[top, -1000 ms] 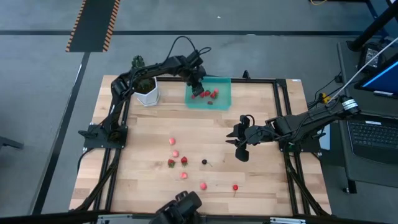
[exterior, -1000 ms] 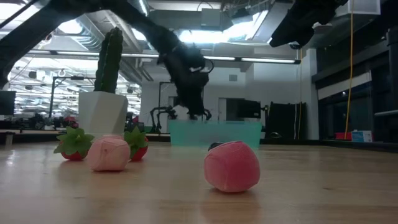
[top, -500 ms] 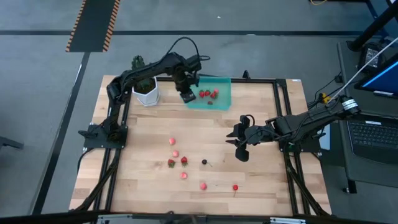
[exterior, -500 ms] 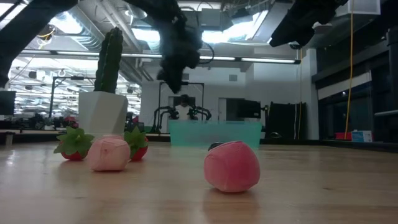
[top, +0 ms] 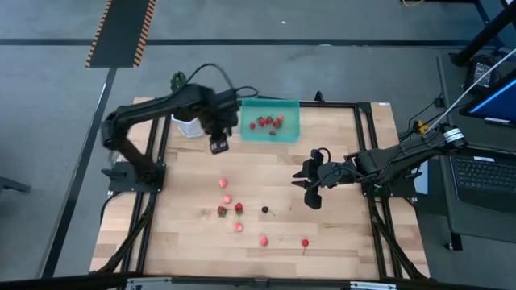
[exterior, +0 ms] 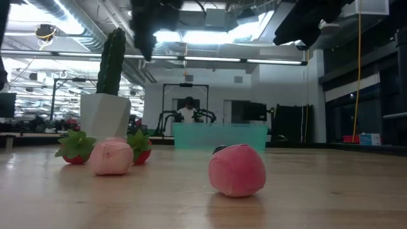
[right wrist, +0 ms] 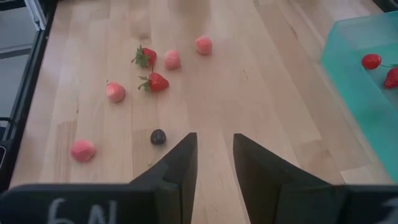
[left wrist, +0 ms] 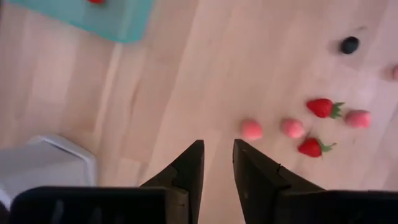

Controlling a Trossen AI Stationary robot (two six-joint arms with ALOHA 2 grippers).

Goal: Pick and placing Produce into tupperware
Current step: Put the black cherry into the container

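Wooden counter (top: pixel 339 234) carries scattered produce (top: pixel 239 209) well apart from the tupperware (top: pixel 289 129). Left gripper (top: pixel 218 145) and right gripper (top: pixel 310 192) hover empty, fingers slightly parted; closely clustered berries risk being nudged away.

This is a robot lab. A pale wooden worktop (top: pixel 339 242) stands on a grey floor with black-and-orange warning tape (top: pixel 121 32). A laptop (top: pixel 484 173) sits beside it. Behind are bright ceiling lights (exterior: pixel 210 35) and more machines.
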